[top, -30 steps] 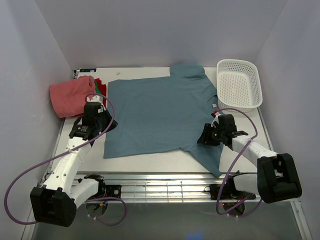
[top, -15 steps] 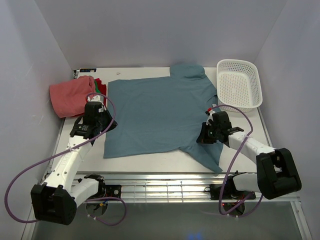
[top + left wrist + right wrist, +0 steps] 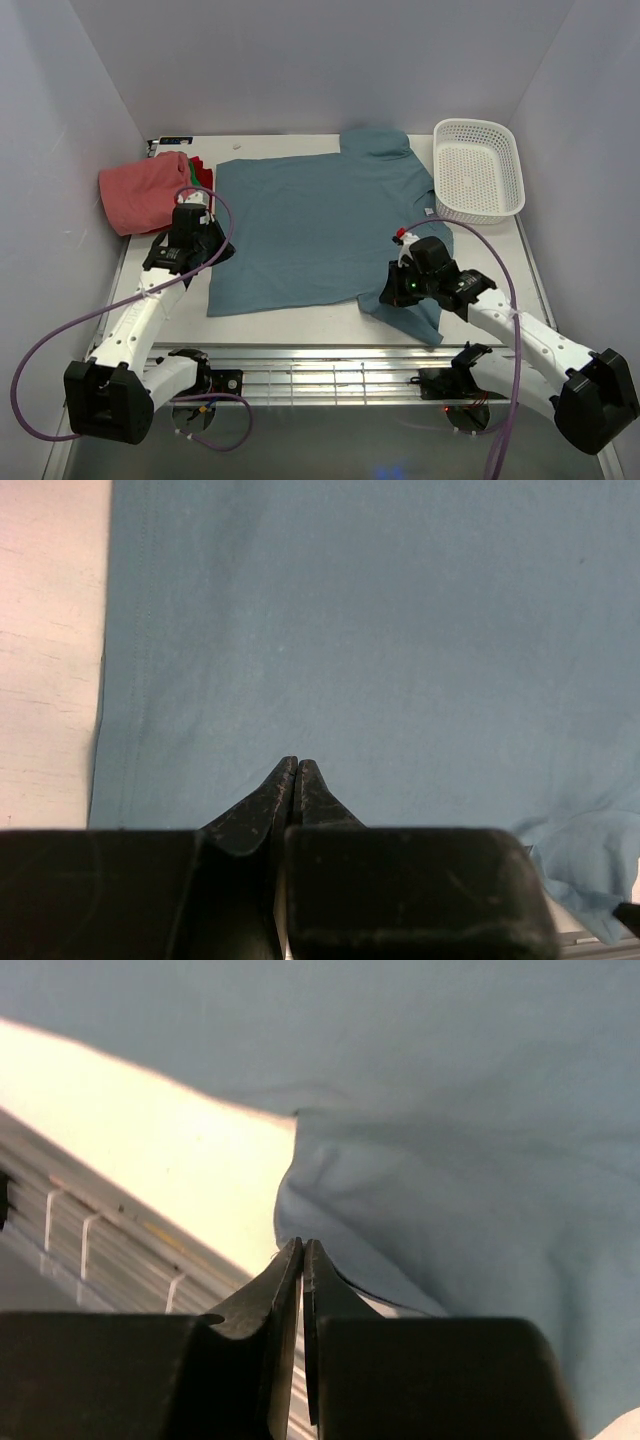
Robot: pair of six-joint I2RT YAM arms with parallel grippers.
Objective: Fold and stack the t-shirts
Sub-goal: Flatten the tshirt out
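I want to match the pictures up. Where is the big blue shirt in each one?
Top external: blue shirt spread flat mid-table.
Left wrist: blue shirt fills nearly everything.
Right wrist: blue shirt across top and right.
Shared landmark: the white table beside its edge.

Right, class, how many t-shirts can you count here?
4. The teal t-shirt lies spread in the middle. The folded pink t-shirt sits at the far left; slivers of a green t-shirt and a red t-shirt peek out beside it. More may be hidden.
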